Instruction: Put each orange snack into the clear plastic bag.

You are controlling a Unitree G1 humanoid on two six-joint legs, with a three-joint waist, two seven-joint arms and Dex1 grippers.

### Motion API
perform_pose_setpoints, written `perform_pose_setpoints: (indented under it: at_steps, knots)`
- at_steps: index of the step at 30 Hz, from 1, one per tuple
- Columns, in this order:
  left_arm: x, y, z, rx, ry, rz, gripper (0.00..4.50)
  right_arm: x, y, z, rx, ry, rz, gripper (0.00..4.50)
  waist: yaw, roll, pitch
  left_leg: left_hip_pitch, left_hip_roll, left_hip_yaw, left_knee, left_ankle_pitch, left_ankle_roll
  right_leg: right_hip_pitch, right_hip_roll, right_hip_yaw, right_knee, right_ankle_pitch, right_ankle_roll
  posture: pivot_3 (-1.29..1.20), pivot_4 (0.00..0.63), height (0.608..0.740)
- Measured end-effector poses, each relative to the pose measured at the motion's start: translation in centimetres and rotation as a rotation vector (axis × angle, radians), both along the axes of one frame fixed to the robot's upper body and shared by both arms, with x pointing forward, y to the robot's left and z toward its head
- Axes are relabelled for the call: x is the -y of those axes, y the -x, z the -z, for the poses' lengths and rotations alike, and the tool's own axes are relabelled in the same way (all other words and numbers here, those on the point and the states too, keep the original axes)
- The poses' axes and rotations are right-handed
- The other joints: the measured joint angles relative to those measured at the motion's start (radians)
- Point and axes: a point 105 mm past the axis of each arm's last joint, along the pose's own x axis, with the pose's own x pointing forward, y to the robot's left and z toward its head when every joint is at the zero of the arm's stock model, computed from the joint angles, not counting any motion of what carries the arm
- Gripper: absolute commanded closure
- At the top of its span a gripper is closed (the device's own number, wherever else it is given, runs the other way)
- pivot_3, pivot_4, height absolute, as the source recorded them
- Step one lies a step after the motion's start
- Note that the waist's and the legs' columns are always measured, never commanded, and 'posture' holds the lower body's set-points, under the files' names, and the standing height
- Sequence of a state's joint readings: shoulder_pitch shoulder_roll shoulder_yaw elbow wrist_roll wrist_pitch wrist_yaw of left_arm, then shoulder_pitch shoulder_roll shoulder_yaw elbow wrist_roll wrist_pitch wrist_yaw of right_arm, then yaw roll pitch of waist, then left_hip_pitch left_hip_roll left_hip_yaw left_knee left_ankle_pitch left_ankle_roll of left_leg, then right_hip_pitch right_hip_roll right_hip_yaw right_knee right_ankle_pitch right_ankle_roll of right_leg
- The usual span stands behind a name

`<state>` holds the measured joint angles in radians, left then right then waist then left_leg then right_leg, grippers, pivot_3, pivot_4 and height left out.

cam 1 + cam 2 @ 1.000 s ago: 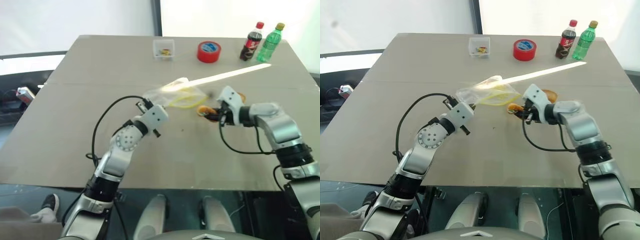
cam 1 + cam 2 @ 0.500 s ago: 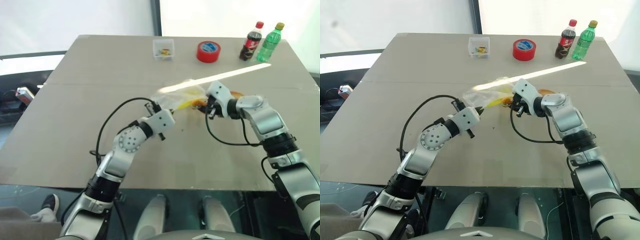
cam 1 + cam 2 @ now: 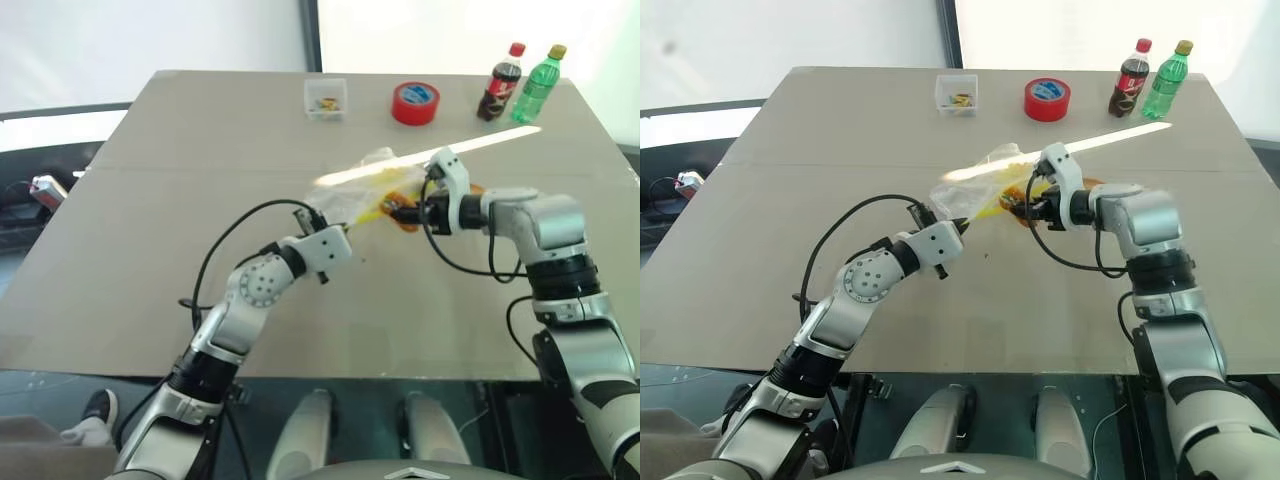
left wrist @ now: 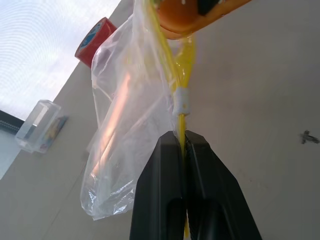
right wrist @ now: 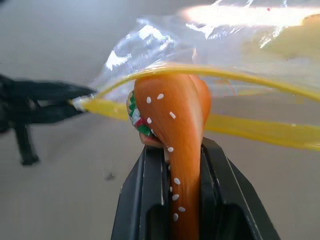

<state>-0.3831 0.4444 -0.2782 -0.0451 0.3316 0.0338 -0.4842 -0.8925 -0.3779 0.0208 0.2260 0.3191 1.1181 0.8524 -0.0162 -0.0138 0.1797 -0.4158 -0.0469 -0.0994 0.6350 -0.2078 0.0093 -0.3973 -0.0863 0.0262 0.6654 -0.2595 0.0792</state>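
Between the two arms, above the middle of the table point(image 3: 150, 230), the left pincer point(image 4: 184, 145) has its black fingers pressed together on the yellow strip of the clear plastic bag point(image 4: 132, 100), holding the bag up off the table by that edge. The bag hangs crumpled from the strip, its mouth turned toward the right arm.

Facing it, the right pincer point(image 5: 175, 155) is clamped on one orange snack point(image 5: 172, 125), an orange-brown bun-like piece with pale speckles and a bit of green and red showing at its side. The snack stands on edge between the two fingers and its front end sits right at the bag's mouth, with one yellow lip arching over it and the other running just behind it. How far it has gone inside cannot be told.

Just beyond the right pincer, a second orange piece point(image 3: 1092, 183) lies on the table, mostly hidden by the arm.

Far past the bag, along the table's back edge, stand a small clear box point(image 3: 326, 98), a red tape roll point(image 3: 416, 102), a dark cola bottle point(image 3: 502, 82) and a green bottle point(image 3: 535, 84).
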Motion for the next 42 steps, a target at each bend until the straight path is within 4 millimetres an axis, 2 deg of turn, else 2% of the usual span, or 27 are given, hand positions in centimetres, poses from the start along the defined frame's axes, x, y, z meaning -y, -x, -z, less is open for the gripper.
perform_pose_setpoints:
  at_steps: [4,10,13,16,19,24,27,30,35,37,38,42]
  knots:
    - [0.1,0.0,0.1,0.000,0.004,0.010,4.50,0.2,-0.9,-0.7,-0.153,-0.141,0.108,4.35,0.001,0.000,0.000,0.000,0.000,0.001,0.000,0.000,0.000,0.000,0.000,0.000,0.000,0.000,0.000,0.00,0.150,0.740]
    - [0.7,0.2,0.0,0.000,0.022,0.041,4.50,-0.2,-1.1,1.9,-0.365,-0.204,0.210,4.35,-0.001,0.000,0.000,0.000,0.000,0.002,-0.001,0.000,0.000,-0.001,0.000,0.001,0.000,0.000,0.000,0.00,0.150,0.740]
    - [0.8,0.3,-0.1,0.000,0.030,0.045,4.50,0.4,-1.3,2.9,-0.397,-0.175,0.271,4.35,-0.001,0.000,0.000,0.000,0.000,0.002,-0.001,0.000,0.000,-0.001,0.000,0.001,0.000,0.000,0.000,0.00,0.150,0.740]
    - [0.9,0.3,-0.1,0.003,0.031,0.047,4.50,0.1,-1.3,3.0,-0.438,-0.217,0.282,4.35,-0.005,0.000,0.000,0.000,0.000,0.002,-0.001,0.000,0.000,-0.001,0.000,0.001,0.001,0.000,0.000,0.00,0.150,0.740]
    - [1.0,0.3,-0.3,0.013,0.034,0.054,4.50,-0.4,-1.9,2.6,-0.471,-0.281,0.325,4.35,-0.010,0.001,0.000,0.000,0.000,0.002,-0.001,0.000,0.000,-0.002,0.000,0.001,0.002,0.000,0.000,0.00,0.150,0.740]
    - [1.2,0.3,-0.2,0.015,0.034,0.065,4.50,-2.0,-2.2,0.7,-0.529,-0.447,0.319,4.35,-0.020,0.001,0.000,0.000,0.000,0.002,-0.001,0.000,0.000,-0.002,0.000,0.002,0.003,0.000,0.000,0.00,0.150,0.740]
    - [1.2,0.2,-0.1,0.009,0.036,0.065,4.50,-2.5,-2.4,0.9,-0.557,-0.479,0.347,4.35,-0.021,0.001,0.000,0.000,0.000,0.002,-0.001,0.000,0.000,-0.002,0.000,0.002,0.003,0.000,0.000,0.00,0.150,0.740]
    - [1.5,0.3,-0.2,0.018,0.040,0.077,4.50,-3.3,-2.3,1.4,-0.578,-0.472,0.361,4.35,-0.023,0.001,0.000,0.000,0.000,0.004,-0.001,0.000,0.000,-0.005,0.000,0.004,0.006,0.000,0.000,0.00,0.150,0.740]
    - [1.9,0.2,-0.8,0.039,0.047,0.096,4.50,-4.1,-2.1,1.9,-0.503,-0.410,0.366,4.35,-0.026,0.001,0.000,-0.001,0.000,0.006,-0.001,0.000,0.000,-0.007,0.000,0.006,0.010,0.000,0.000,0.00,0.150,0.740]
    - [1.8,0.1,-0.5,0.031,0.045,0.092,4.50,-4.4,-2.0,2.0,-0.477,-0.388,0.361,3.36,-0.027,0.001,0.000,0.000,0.000,0.007,0.000,0.000,0.000,-0.008,0.000,0.008,0.011,0.000,0.000,0.00,0.150,0.740]
    - [1.8,0.1,-0.5,0.028,0.045,0.092,4.50,-4.5,-1.9,2.1,-0.466,-0.381,0.356,3.12,-0.027,0.001,0.000,0.000,0.000,0.008,0.000,0.000,0.000,-0.008,0.000,0.008,0.012,0.000,0.000,0.00,0.150,0.740]
    - [1.8,0.0,-0.5,0.029,0.046,0.092,4.50,-4.7,-1.6,1.9,-0.436,-0.363,0.319,1.13,-0.027,0.001,0.000,0.000,0.000,0.008,0.000,0.000,0.000,-0.009,0.001,0.008,0.013,0.000,0.000,0.00,0.150,0.740]
